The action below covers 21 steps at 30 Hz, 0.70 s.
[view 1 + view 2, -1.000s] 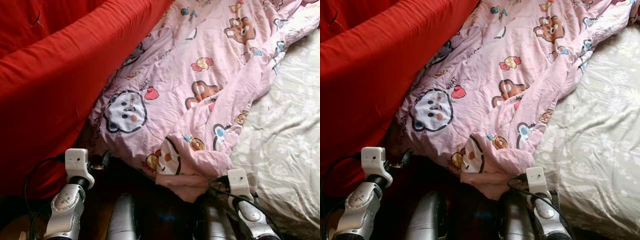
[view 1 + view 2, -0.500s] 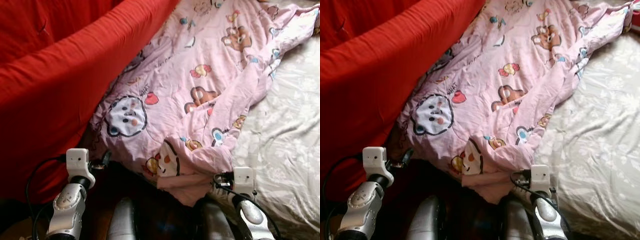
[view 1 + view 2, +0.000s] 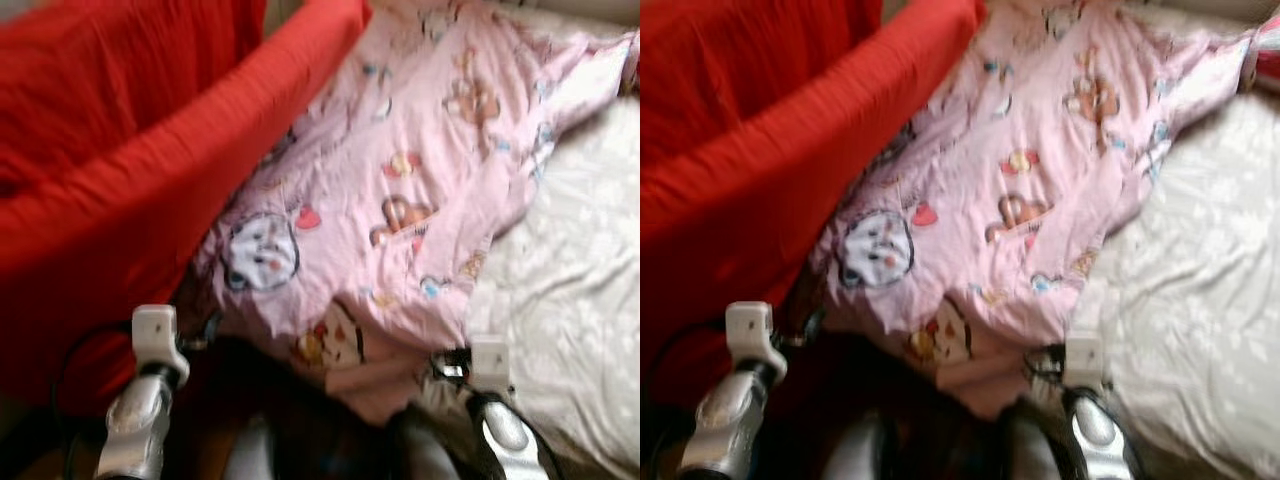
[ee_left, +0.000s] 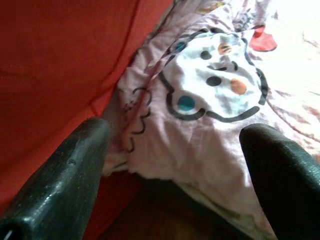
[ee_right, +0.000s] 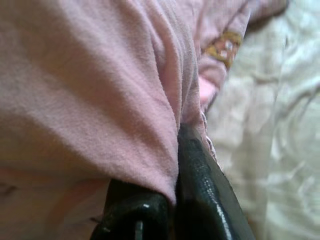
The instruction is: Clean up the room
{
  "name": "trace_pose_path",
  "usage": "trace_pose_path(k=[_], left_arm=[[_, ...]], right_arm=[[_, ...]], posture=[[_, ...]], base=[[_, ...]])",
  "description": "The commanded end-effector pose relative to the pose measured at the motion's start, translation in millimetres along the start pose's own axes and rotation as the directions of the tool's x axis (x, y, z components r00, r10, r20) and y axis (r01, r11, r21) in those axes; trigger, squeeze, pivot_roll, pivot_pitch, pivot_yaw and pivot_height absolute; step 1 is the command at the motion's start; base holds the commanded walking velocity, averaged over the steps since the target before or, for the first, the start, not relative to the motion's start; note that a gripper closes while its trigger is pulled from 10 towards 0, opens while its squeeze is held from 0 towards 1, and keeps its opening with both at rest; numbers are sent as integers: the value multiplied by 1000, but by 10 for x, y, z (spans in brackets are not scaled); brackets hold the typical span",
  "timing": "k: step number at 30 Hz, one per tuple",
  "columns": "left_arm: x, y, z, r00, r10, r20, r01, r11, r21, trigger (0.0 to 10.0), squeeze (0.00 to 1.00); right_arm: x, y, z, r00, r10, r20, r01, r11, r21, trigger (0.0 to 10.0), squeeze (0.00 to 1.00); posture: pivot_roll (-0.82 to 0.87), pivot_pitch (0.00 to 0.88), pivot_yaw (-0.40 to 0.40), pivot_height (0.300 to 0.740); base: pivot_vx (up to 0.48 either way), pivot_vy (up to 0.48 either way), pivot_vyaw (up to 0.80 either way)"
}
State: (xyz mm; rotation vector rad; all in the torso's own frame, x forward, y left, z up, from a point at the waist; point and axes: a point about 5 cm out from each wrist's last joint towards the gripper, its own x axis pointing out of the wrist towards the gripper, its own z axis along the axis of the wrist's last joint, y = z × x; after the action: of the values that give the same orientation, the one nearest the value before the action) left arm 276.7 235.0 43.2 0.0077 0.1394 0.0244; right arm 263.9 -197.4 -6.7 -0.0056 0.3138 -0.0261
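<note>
Pink cartoon blanket (image 3: 420, 190) — frame centre, over pale sheet (image 3: 570, 290); red bedding (image 3: 120, 170) upper left. Right gripper (image 5: 172, 200) pinches its hem — left gripper (image 4: 175, 165) wide.

No legible text: the quilt (image 3: 420, 170) carries cartoon prints only, and blur obscures any small lettering.

A red sofa (image 3: 130, 190) beside a pale floral bedsheet (image 3: 575, 290)
</note>
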Motion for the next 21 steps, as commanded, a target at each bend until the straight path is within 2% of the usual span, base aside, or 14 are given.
trace_pose_path(k=[1,9,13,16,21], left_arm=[[-92,102,-186,996,35,-77,-35,999,5,10000,0],[-209,176,-452,977,88,-193,-94,995,-20,10000,0],[-308,162,-665,948,106,-300,-117,993,-20,10000,0],[-335,153,-713,940,110,-322,-122,992,-16,10000,0],[-461,159,-878,906,133,-401,-146,989,-2,10000,0]], right_arm=[[-15,4,-11,1000,-1,4,1,1000,9,10000,0],[-20,-30,-14,1000,-10,5,10,1000,9,10000,0],[14,-40,12,1000,-14,-7,14,1000,-3,10000,0],[25,-35,12,1000,-7,-19,6,1000,-9,10000,0],[40,5,18,1000,5,-22,-5,1000,-9,10000,0]], posture=[[35,164,25,740],[29,132,23,740],[28,116,19,740],[32,113,17,740],[37,113,17,740]], base=[[0,0,0],[0,0,0],[0,0,0],[0,0,0],[0,0,0]])
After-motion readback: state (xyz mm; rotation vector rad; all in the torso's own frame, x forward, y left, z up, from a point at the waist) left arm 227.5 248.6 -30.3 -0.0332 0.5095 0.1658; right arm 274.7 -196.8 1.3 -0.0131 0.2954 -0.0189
